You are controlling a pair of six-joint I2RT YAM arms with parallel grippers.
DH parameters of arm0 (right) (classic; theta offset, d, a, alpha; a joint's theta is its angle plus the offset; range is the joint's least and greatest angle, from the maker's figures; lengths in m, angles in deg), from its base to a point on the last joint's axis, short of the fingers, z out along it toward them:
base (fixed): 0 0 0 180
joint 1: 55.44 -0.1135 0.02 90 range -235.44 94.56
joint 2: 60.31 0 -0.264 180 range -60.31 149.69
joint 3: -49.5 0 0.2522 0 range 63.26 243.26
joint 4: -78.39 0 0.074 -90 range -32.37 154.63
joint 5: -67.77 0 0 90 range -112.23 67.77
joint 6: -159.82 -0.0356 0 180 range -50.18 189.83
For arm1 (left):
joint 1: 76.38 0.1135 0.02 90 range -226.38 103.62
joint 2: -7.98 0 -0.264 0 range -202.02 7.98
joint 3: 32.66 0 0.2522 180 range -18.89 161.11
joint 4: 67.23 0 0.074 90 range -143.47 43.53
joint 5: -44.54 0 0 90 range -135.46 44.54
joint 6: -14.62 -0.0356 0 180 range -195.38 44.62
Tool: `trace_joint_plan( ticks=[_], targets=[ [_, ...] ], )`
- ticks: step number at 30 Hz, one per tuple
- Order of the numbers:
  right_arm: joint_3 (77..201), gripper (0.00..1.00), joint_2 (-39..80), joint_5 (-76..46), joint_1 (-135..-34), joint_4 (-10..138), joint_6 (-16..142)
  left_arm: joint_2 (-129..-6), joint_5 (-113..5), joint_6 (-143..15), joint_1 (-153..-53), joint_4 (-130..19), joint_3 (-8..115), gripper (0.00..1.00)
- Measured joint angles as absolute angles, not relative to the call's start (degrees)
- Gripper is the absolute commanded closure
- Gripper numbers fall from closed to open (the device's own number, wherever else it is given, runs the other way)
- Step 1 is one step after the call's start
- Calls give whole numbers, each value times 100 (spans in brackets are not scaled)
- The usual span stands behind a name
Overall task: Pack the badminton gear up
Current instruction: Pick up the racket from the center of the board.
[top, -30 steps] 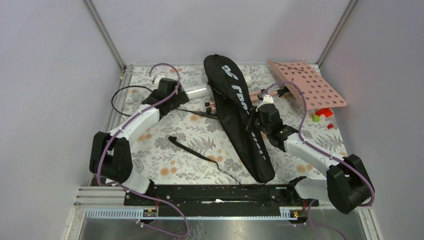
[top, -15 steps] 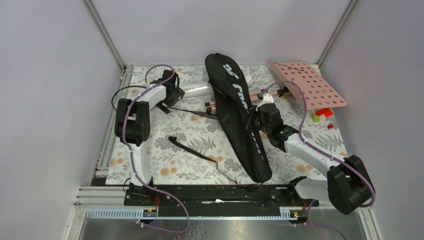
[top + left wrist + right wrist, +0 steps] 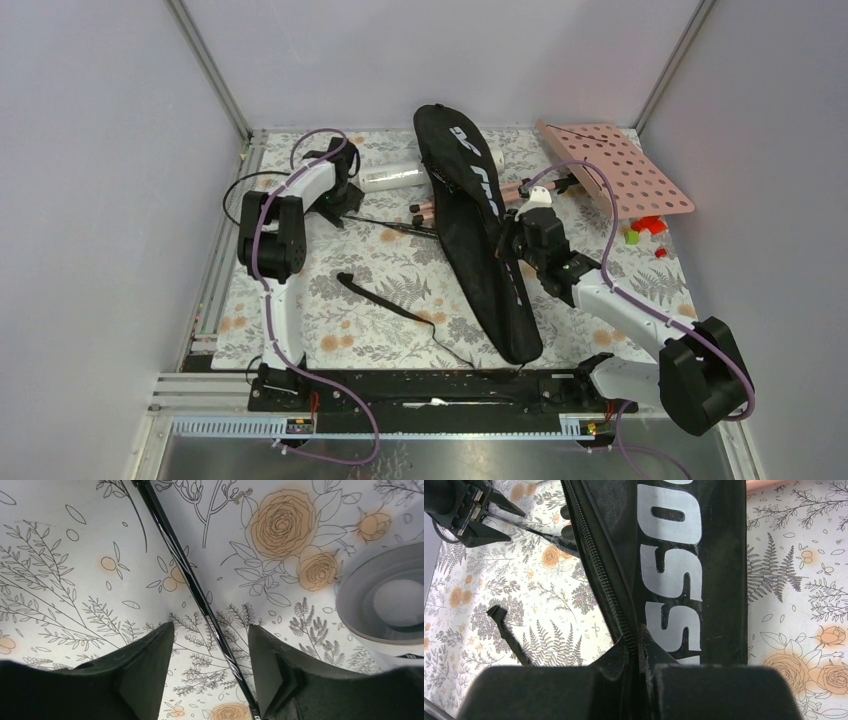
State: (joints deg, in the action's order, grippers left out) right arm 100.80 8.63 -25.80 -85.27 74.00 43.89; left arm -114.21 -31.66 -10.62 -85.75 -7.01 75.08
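Lying far-left to near-right: bag [image 3: 470, 270]

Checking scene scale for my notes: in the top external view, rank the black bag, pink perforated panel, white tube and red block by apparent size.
Largest to smallest:
1. black bag
2. pink perforated panel
3. white tube, partly hidden by the bag
4. red block

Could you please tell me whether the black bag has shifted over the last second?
Yes, slightly: the black bag has swung its far end right, toward the pink stand, and its near end left.
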Motion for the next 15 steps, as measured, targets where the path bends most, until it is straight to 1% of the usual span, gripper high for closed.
trace_joint_plan(
  ticks=[5, 7, 13, 15],
  targets=[
    [10027, 100, 802, -2582, -8527, 7435, 4413, -11766, -3177, -1235, -8575, -190, 8006, 44],
    [9977, 100, 717, -2591, -8527, 7435, 4433, -11849, -3181, -1290, -8577, -30, 8155, 48],
    [9787, 100, 393, -2729, -8527, 7437, 4496, -11961, -3190, -1414, -8577, 206, 8338, 47],
    [9743, 100, 304, -2779, -8522, 7435, 4518, -11961, -3194, -1432, -8581, 208, 8341, 48]
  ],
)
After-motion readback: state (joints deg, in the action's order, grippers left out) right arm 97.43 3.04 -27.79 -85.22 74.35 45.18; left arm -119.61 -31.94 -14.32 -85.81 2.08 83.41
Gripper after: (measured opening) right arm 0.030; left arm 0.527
